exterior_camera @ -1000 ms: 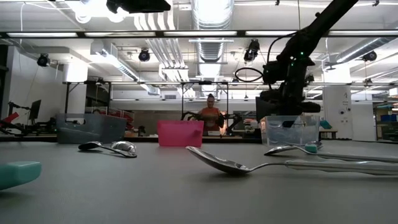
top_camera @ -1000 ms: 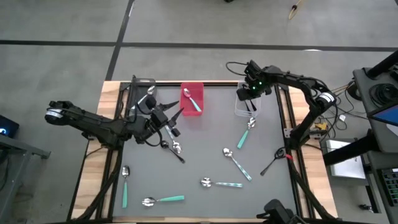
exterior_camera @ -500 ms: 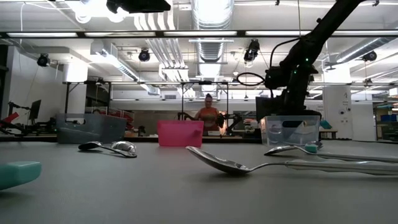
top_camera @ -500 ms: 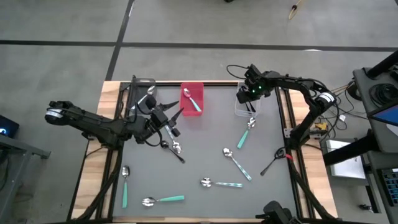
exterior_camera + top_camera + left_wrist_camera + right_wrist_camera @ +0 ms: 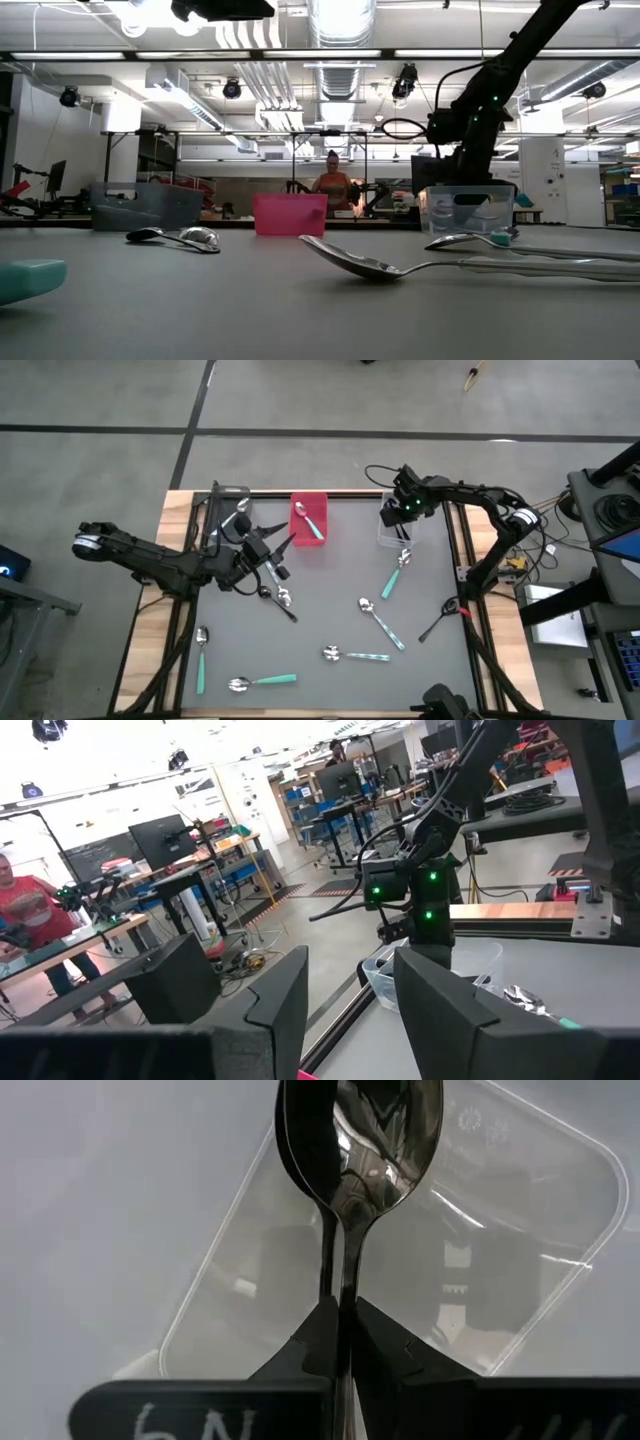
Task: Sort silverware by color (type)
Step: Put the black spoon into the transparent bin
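Observation:
My right gripper [image 5: 402, 518] is shut on a glossy black spoon [image 5: 360, 1130], and it points steeply down over the clear bin [image 5: 386, 538] at the table's far right. The spoon's bowl hangs over the bin's floor [image 5: 520, 1280]. My left gripper [image 5: 272, 550] hovers level over the table's left middle. It is open with nothing between its fingers [image 5: 280, 1005]. Loose on the grey mat lie teal-handled spoons [image 5: 262, 681] and pale-handled spoons [image 5: 382, 622]. One spoon [image 5: 310, 522] lies in the red bin [image 5: 300, 542]. My right gripper pinches the black spoon's handle [image 5: 340, 1305] between its two fingertips, which lie along the handle. The fingers slant down from above. The spoon sticks out beyond them, bowl foremost, lifted clear; the low view shows the gripper [image 5: 465, 178] at the bin's rim.
A dark grey bin [image 5: 228, 502] stands at the far left corner. A black spoon [image 5: 437, 622] lies by the mat's right edge, and more spoons [image 5: 282, 598] lie just near of my left gripper. A person [image 5: 332, 185] stands in the room beyond the table.
My right gripper has sunk a little toward the clear bin with the black spoon, staying shut on it.

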Available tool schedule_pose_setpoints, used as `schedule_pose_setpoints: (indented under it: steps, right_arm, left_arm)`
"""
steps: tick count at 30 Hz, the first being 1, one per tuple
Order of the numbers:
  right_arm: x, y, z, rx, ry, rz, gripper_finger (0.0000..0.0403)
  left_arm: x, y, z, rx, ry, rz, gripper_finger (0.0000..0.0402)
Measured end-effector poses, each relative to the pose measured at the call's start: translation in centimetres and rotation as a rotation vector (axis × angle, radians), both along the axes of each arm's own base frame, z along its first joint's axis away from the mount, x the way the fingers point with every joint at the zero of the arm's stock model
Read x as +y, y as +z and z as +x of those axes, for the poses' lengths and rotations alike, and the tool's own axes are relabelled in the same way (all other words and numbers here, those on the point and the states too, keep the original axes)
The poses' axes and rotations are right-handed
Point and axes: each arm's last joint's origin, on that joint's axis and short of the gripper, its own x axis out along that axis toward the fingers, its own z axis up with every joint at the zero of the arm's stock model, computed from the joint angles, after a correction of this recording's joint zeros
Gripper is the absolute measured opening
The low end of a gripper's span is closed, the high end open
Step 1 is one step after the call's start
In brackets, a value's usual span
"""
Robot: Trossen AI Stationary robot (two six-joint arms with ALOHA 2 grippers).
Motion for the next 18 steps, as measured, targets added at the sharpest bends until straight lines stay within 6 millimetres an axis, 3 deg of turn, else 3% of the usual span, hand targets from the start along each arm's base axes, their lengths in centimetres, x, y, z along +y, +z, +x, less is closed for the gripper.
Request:
schedule_pose_setpoints:
  steps: [18]
  right_arm:
    - [-0.01, -0.24, 0.08, -0.016, -0.01, -0.014, 0.0009]
  left_arm:
    - [0.0, 0.0, 0.0, 0.0, 0.0, 0.0, 0.013]
